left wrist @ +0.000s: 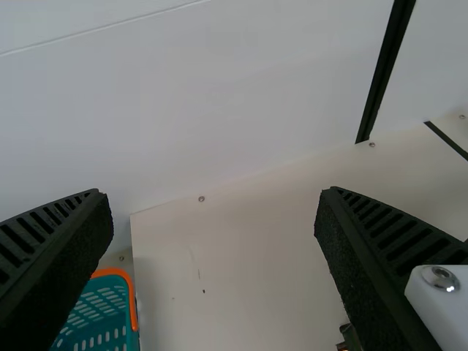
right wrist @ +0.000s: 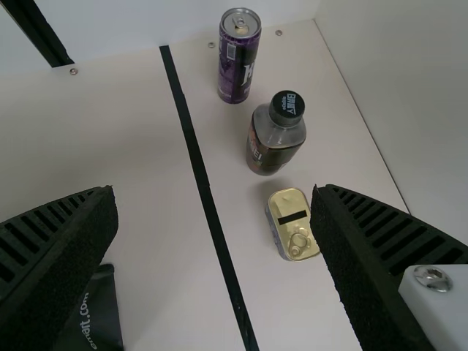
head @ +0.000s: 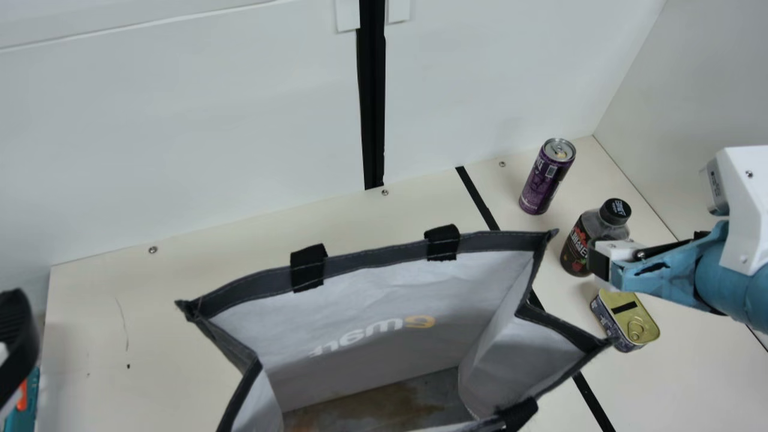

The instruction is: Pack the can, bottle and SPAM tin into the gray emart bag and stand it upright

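Observation:
At the main view's left edge, part of my left gripper (head: 17, 345) shows; in the left wrist view the left gripper (left wrist: 213, 196) is open and empty. My right gripper (head: 600, 263) is beside the bottle in the main view; the right gripper (right wrist: 216, 194) stands wide open with nothing held in the right wrist view. The gray emart bag (head: 384, 270) is upright with its mouth spread and its visible floor bare. Right of it stand the purple can (head: 547, 177) and the dark bottle (head: 579, 240), both upright. The SPAM tin (head: 627, 318) lies flat, gold lid up.
A teal basket (left wrist: 102, 311) with an orange rim is at the table's left. Black tape (right wrist: 201, 175) crosses the table between bag and items. White walls (head: 180, 132) bound the back and right. Black handle loops (head: 308, 268) are on the bag's rim.

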Robot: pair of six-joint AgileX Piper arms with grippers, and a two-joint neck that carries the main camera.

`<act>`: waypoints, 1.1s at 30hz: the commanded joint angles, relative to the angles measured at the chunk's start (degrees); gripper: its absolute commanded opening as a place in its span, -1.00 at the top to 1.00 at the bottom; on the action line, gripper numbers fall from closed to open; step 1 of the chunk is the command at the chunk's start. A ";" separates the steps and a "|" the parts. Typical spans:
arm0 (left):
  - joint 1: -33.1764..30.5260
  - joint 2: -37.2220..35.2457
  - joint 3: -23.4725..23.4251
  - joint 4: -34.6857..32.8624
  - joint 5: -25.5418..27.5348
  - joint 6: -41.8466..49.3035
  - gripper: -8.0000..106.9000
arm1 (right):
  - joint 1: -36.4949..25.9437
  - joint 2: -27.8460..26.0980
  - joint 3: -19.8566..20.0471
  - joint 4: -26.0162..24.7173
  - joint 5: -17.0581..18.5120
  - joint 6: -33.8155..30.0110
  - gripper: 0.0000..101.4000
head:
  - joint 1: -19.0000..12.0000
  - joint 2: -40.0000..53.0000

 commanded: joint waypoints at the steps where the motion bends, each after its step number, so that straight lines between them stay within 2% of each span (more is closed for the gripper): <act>1: -0.87 0.99 -1.05 0.13 -0.32 0.17 -0.71 | 0.00 0.00 0.00 0.00 0.00 0.00 -0.87 | -1.30 -0.05; 17: -5.75 6.84 -6.98 -2.71 -4.13 4.02 -0.71 | 0.00 0.00 0.00 0.00 0.00 0.00 -0.87 | -1.30 -0.05; 33: -8.51 13.01 -14.54 -12.36 -4.72 13.03 -0.71 | 0.00 0.00 0.00 0.00 0.00 0.00 -0.87 | -1.30 -0.05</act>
